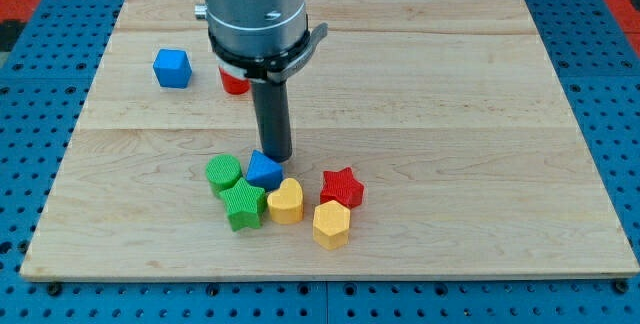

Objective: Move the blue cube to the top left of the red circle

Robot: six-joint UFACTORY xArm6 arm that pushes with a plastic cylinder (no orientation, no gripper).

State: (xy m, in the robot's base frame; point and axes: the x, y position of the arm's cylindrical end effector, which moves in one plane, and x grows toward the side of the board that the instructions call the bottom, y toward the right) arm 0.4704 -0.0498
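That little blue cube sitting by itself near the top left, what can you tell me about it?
The blue cube is a small, solid-looking block with a smooth, matte finish, bright blue all over. It rests flat on the pale wooden board, turned slightly so that its top face and two side faces show. It sits alone toward the view's upper left, touching nothing else. A red block, mostly hidden behind the arm, lies to its right with a gap between. My tip is well away, lower down by the cluster of blocks.

Wooden board (450, 114) carries blue cube (172, 68); red circle (234, 82); six-block cluster (285, 196) near bottom.
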